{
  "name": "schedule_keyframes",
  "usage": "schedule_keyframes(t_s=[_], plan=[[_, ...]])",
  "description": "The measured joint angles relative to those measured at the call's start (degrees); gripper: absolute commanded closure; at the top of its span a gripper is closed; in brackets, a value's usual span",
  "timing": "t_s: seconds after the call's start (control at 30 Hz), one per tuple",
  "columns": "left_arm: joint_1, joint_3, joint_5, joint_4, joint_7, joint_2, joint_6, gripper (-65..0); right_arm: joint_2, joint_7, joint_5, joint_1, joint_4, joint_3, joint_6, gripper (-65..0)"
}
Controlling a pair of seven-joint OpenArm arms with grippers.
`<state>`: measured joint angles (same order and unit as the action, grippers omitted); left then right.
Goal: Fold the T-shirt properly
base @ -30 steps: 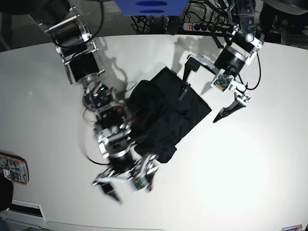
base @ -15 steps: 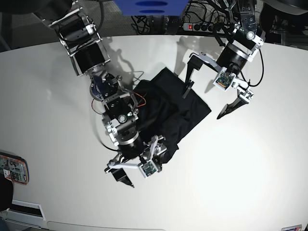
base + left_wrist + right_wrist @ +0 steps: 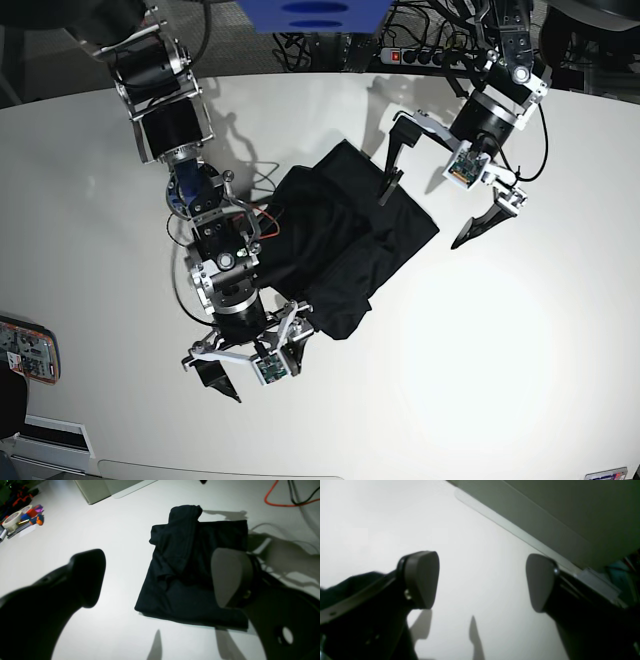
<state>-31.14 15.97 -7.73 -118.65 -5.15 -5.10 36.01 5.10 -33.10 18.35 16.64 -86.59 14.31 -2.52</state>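
The T-shirt (image 3: 345, 240) lies near the middle of the white counter (image 3: 520, 350) as a compact, roughly rectangular black bundle, with a lumpy ridge of bunched cloth along its top layer and one rounded flap sticking out past the rectangle's far edge in the left wrist view. Both tools are released and hold nothing: the left tool (image 3: 440, 185) hangs spread just over the bundle's 2 o'clock edge, and the right tool (image 3: 255, 350) hovers with its jaws wide apart off the 7 o'clock corner, over bare counter.

To finish well, the loose flap likely wants tucking flush and the ridge smoothing flat, pinching only the top layer so the folds beneath do not drag open.

At 9 o'clock from the shirt, at the counter's edge, sits a small orange-trimmed device (image 3: 25, 350). At 12 o'clock a power strip (image 3: 415, 57) and cables (image 3: 300, 45) lie beyond the counter. Nothing blocks either tool's reach; the right arm (image 3: 215, 240) itself overhangs the shirt's 9 o'clock side.
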Motion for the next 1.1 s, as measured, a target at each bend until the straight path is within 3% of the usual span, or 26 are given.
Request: schedule_keyframes(t_s=[0.2, 0.4, 0.67, 0.9, 1.1], plan=[[0.00, 0.00, 0.02, 0.00, 0.00, 0.04, 0.02, -64.7, 1.46, 0.04, 0.22, -0.76, -0.02, -0.37, -0.50, -51.2], [-0.02, -0.04, 0.02, 0.00, 0.00, 0.00, 0.02, -64.7, 7.72, -0.26, 0.33, -4.22, 2.93, -0.02, -0.46, -51.1], [0.00, -0.04, 0.02, -0.02, 0.00, 0.00, 0.02, -64.7, 6.62, 1.05, 0.55, -7.30, 4.15, 0.39, -0.07, -51.1], [0.00, -0.07, 0.00, 0.00, 0.00, 0.00, 0.02, -64.7, 7.23, 0.22, 0.74, -8.85, 4.22, 7.69, -0.46, -51.1], [-0.02, 0.33, 0.00, -0.70, -0.13, 0.00, 0.02, -64.7, 6.62, 0.09, 0.74, -8.92, 3.82, 8.35, -0.50, -51.1]])
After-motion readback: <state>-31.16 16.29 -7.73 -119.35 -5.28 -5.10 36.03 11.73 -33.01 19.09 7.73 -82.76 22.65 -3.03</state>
